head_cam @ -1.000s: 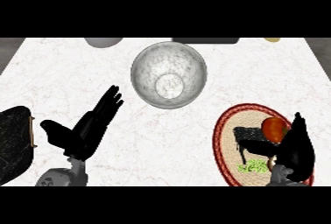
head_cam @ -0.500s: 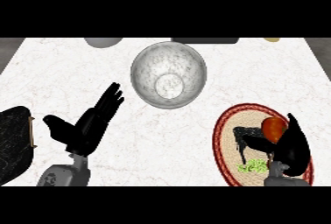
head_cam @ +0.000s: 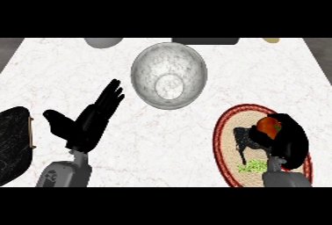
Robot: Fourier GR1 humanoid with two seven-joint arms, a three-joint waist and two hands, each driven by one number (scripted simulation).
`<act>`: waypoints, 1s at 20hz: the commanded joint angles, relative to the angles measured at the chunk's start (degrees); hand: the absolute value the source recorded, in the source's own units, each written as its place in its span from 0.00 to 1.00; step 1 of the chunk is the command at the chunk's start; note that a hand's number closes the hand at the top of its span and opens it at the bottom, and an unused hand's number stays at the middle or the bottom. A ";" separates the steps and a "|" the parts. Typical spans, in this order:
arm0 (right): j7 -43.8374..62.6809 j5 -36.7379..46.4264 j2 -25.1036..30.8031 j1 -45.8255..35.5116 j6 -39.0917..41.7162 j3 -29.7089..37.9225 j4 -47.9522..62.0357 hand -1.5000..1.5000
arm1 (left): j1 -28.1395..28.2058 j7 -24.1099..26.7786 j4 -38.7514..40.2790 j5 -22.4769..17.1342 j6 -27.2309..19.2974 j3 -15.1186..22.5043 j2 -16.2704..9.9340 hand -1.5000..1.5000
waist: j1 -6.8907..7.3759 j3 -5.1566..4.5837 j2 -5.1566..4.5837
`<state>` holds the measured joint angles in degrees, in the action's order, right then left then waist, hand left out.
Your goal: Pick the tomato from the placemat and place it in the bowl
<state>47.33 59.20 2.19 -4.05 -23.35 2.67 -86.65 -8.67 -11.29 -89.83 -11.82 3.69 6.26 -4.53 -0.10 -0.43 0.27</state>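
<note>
White marble counter [head_cam: 194,127] carries everything, and on its right side the right hand [head_cam: 288,143] curls its fingers round the red tomato [head_cam: 267,125] over the red-rimmed woven placemat [head_cam: 227,132], where a green sprig [head_cam: 251,166] also lies. Up and left, well apart, the grey speckled bowl [head_cam: 168,74] holds nothing. At lower left the left hand [head_cam: 88,123] rests open, fingers straight, beside a dark gold-edged tray [head_cam: 14,145].

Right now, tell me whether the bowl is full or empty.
Empty. The bowl shows only its bare grey inside; the tomato is over the placemat, against the right hand.
</note>
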 commanded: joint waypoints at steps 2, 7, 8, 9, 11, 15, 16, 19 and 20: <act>-0.98 0.20 1.26 -2.91 0.67 0.82 4.66 1.00 | 1.62 2.74 1.11 2.21 0.49 0.37 1.07 0.50 | 0.16 0.43 -0.28; 1.63 4.77 0.63 -2.93 -0.50 0.02 2.28 1.00 | -1.94 2.63 4.64 -0.39 2.69 -3.53 0.78 0.50 | 0.03 0.42 -0.29; 3.49 7.24 -0.18 1.43 -0.40 -1.22 -0.55 1.00 | -0.47 -3.47 -2.39 1.31 -0.04 -0.83 0.85 0.50 | 0.03 0.43 -0.21; 7.03 13.22 -2.08 -1.69 5.59 -11.40 -0.73 1.00 | 1.79 2.24 -0.07 2.31 1.18 0.51 1.41 0.50 | 0.59 0.33 -0.14; 0.30 12.93 -2.11 -4.44 11.80 -20.73 4.78 1.00 | -0.39 0.87 0.81 1.99 2.26 1.41 1.33 0.50 | 3.81 0.21 -0.66; -2.36 13.08 -2.11 -10.04 23.07 -35.43 8.41 1.00 | -2.03 0.20 1.15 1.98 3.74 3.95 2.45 0.50 | 9.62 0.02 -1.34; -0.01 12.49 -2.12 -12.04 25.77 -38.15 8.38 1.00 | -2.48 -0.06 1.11 1.37 3.81 3.42 2.45 0.50 | 9.43 0.05 -1.08; 9.14 8.06 -2.15 -19.01 29.85 -47.38 5.68 1.00 | -1.23 0.27 1.91 2.29 2.50 3.43 2.95 0.50 | 7.33 0.29 -0.48; 12.07 5.96 -2.16 -22.17 31.62 -49.52 3.20 1.00 | -2.02 0.47 2.85 2.43 2.44 3.45 3.28 0.50 | 6.21 0.29 -0.40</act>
<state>52.35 69.22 0.54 -18.88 1.89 -36.22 -81.31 -9.94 -10.78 -88.14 -9.89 6.65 9.32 -2.03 6.95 -0.42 -0.31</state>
